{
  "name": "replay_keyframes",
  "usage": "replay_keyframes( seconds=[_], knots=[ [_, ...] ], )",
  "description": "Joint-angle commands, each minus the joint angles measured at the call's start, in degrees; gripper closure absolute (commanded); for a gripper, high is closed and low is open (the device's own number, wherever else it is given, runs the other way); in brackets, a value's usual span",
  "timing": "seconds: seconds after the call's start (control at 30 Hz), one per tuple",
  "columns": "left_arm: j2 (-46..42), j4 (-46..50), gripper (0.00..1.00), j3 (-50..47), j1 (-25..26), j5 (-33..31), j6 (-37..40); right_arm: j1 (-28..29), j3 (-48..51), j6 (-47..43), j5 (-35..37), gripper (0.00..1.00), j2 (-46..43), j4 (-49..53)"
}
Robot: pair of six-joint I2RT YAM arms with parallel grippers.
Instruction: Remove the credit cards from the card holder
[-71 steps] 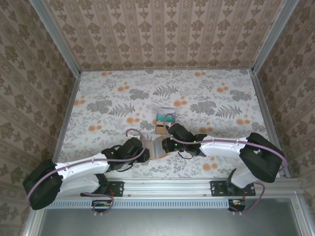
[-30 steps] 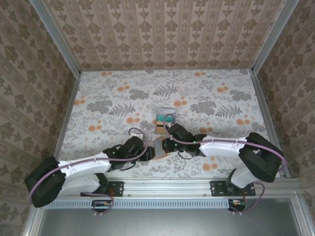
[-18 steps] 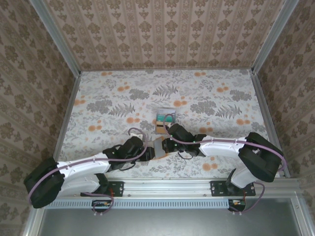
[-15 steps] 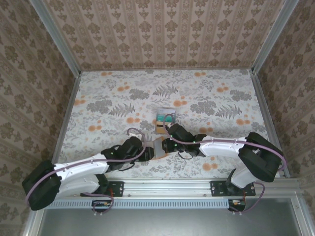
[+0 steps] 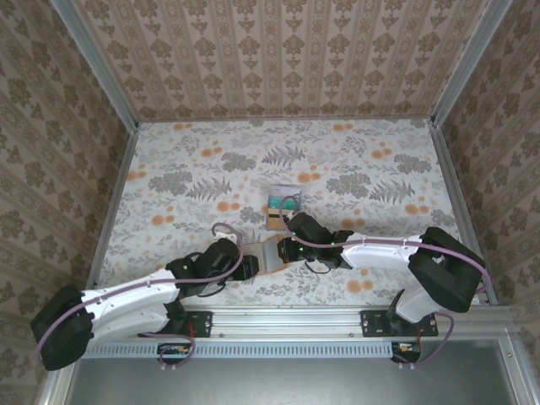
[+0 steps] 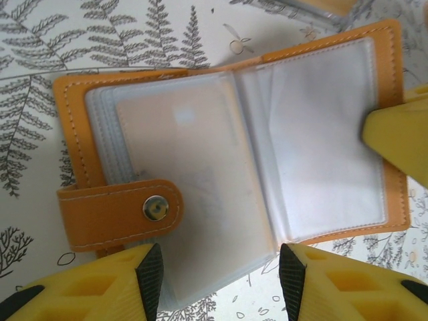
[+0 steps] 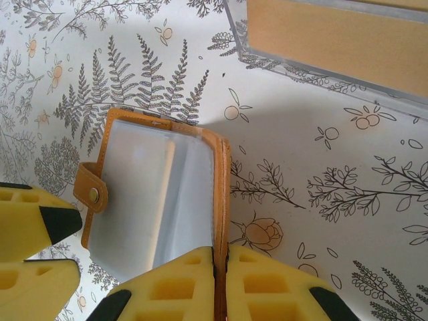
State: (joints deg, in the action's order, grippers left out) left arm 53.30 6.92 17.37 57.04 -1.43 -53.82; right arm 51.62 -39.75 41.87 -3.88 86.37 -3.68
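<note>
My right gripper (image 7: 221,284) pinches the small orange bifold card holder (image 7: 157,200), which lies open, while my left gripper (image 6: 221,275) hangs spread at its sleeve edge.

My left wrist view shows what the overhead view cannot: a pale peach plastic card (image 6: 180,147) sits inside the holder's clear sleeve. An orange snap strap (image 6: 117,214) lies over that sleeve's corner, and my left fingers (image 6: 150,277) stand apart on either side of the sleeve's edge. My right wrist view shows my right fingers pressed together on the holder's orange cover. From above, a clear plastic case with teal and orange-tan contents lies on the floral-print table (image 5: 380,169), just beyond the holder. Since half a second ago my left gripper has opened wider, while the holder and my right arm have stayed put.
</note>
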Motion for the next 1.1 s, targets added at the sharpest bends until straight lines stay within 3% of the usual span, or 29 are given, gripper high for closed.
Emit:
replay_keyframes(
  seconds=[0.0,0.83,1.07],
  knots=[
    [0.9,0.1,0.48,-0.7,0.4,-0.1,-0.6,0.3,-0.6,0.4,-0.3,0.89,1.0,1.1],
    [7.0,-6.3,0.48,-0.3,0.5,2.0,-0.4,0.3,-0.4,0.5,-0.6,0.89,1.1,0.7],
    [7.8,-7.1,0.44,1.1,1.1,2.3,0.6,0.4,-0.3,0.6,-0.7,0.89,1.3,0.7]
  ],
)
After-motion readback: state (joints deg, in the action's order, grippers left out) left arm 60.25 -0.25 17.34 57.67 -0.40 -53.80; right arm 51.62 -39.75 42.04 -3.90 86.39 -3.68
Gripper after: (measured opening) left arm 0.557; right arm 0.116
